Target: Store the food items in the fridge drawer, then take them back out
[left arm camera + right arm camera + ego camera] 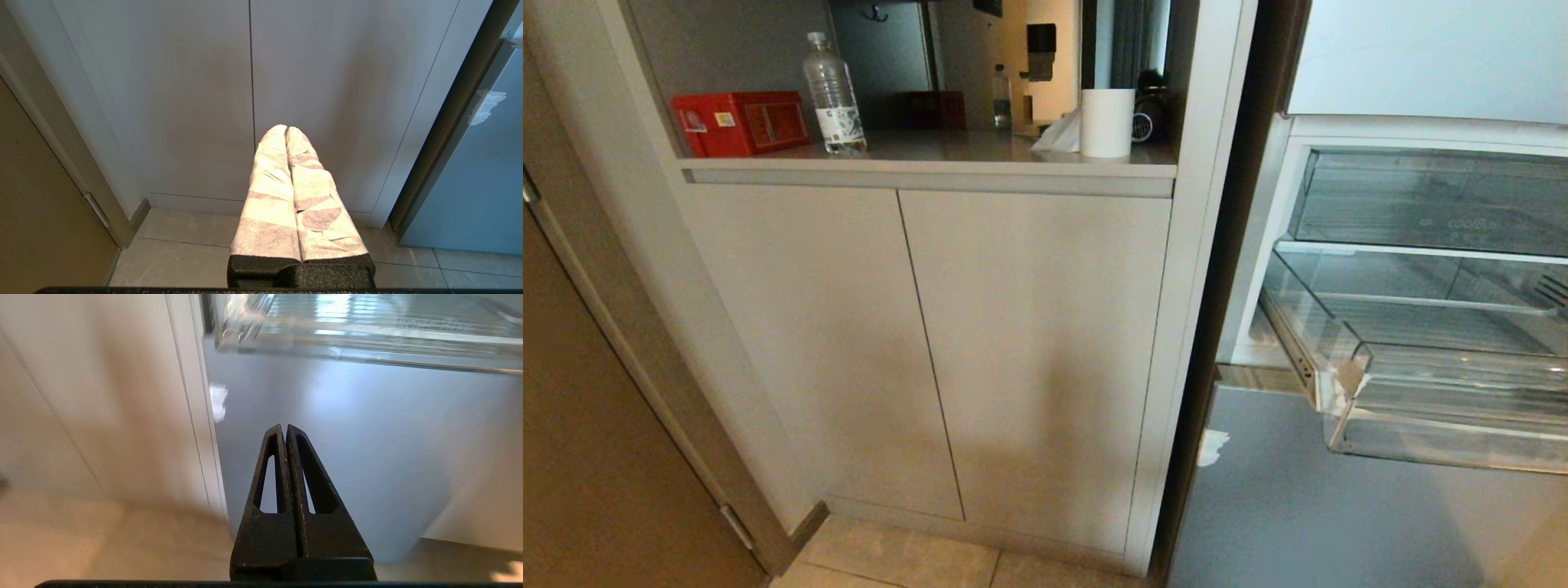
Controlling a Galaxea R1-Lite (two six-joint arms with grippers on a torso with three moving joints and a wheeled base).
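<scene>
Two clear drawers at the right: the upper drawer (1429,196) and the pulled-out lower drawer (1445,392). On the counter (947,151), upper left: one red box (739,122), one water bottle (833,94), one white roll (1107,122). Two cabinet doors (915,343).

left gripper (286,130): fingers wrapped in white tape — black base
right gripper (284,426): bare black fingers — slotted triangular cut-outs

Fridge drawer (1445,408) cut off at right edge, perhaps empty; upper drawer's (1429,196) lettering illegible.

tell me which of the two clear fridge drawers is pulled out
The lower clear plastic drawer is pulled out, its front well forward of the fridge. The upper clear drawer, with faint lettering, sits pushed in.
</scene>
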